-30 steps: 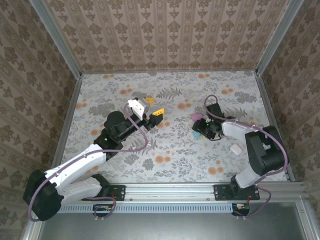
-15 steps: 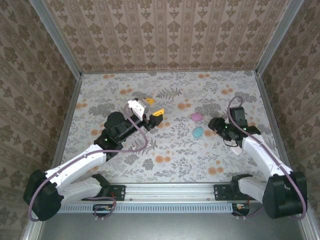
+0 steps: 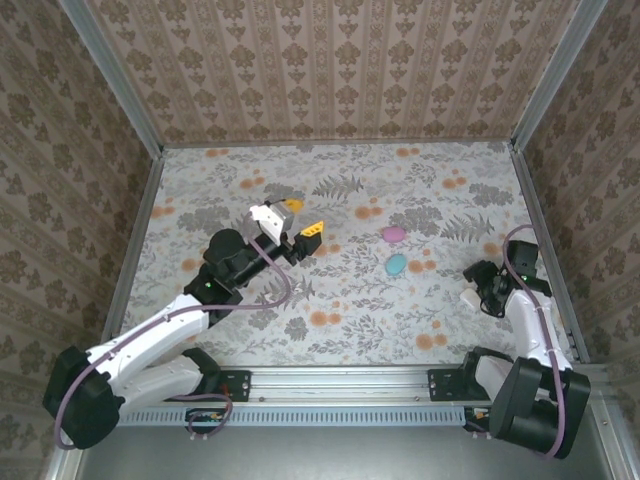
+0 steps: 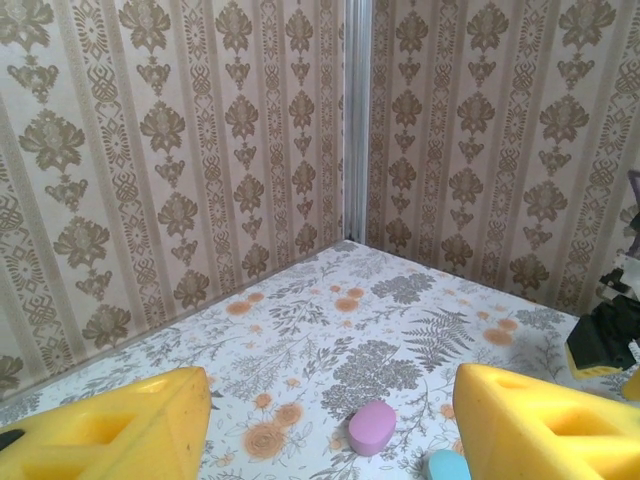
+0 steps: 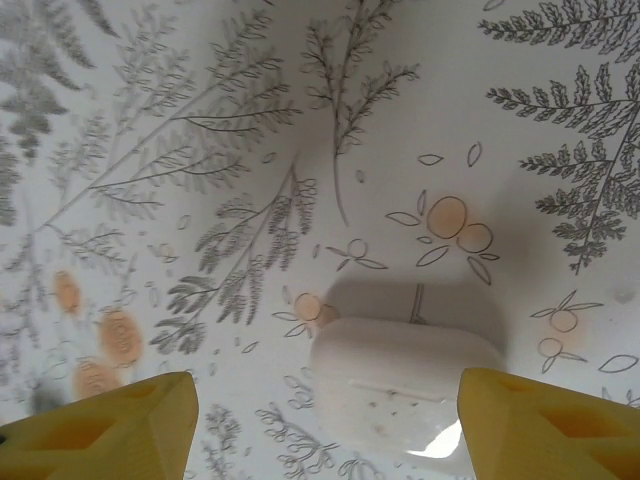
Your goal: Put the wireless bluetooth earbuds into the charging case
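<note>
The white case (image 5: 405, 385) lies directly under the right gripper (image 5: 328, 380), its long axis running finger to finger between wide, empty jaws, while the left gripper (image 3: 302, 217), also wide and empty, hovers well apart.

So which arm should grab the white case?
Right. The right pincer is open and hangs right over the white case. The left pincer is far off, nearer the pink case and teal case.
</note>
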You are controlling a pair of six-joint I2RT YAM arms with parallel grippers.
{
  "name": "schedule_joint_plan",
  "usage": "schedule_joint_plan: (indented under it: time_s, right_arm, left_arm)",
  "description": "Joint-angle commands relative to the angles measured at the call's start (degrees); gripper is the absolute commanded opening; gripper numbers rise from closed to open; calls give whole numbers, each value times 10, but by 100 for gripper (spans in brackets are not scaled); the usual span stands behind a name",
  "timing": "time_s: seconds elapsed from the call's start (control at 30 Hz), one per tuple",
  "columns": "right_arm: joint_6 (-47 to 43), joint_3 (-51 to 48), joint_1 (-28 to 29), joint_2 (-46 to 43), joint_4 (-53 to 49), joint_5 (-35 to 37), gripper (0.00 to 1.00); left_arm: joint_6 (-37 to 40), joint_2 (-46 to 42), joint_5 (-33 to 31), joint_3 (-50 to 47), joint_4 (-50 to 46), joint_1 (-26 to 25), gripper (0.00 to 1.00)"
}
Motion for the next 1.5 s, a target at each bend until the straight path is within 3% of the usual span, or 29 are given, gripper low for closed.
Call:
schedule_joint_plan:
  time_s: [0.0,0.17,0.43,0.93,1.2,1.27,1.33,1.37,1.47]
  right_arm:
    - [-42,24,-8,18,6,26,72]
    - [-38,14,-16,56,5,41,70]
    - [-56,28,7,133,28,-54,64]
    - [39,11,216,65,-5,-84,61]
    - [54,12,323,73,29,-166,63]
    - [29,53,342,63,-54,-76,63]
    - [4,61,339,33,-70,-1,64]
    - [-7,58,330,23,-57,16,65]
    - [-49,68,289,39,-21,-22,66]
  left_arm:
    - [-1,-21,-4,-7,2,9,67]
    - [-4,-30,-7,-15,3,18,67]
    - [-9,-25,2,-14,4,25,68]
    - [-24,-4,14,0,6,25,68]
    - [-36,14,26,8,14,24,68]
    - [-36,13,27,11,11,24,68]
    - [-36,9,27,12,5,23,68]
    - [-34,9,24,11,5,23,68]
    - [-34,7,24,14,0,23,68]
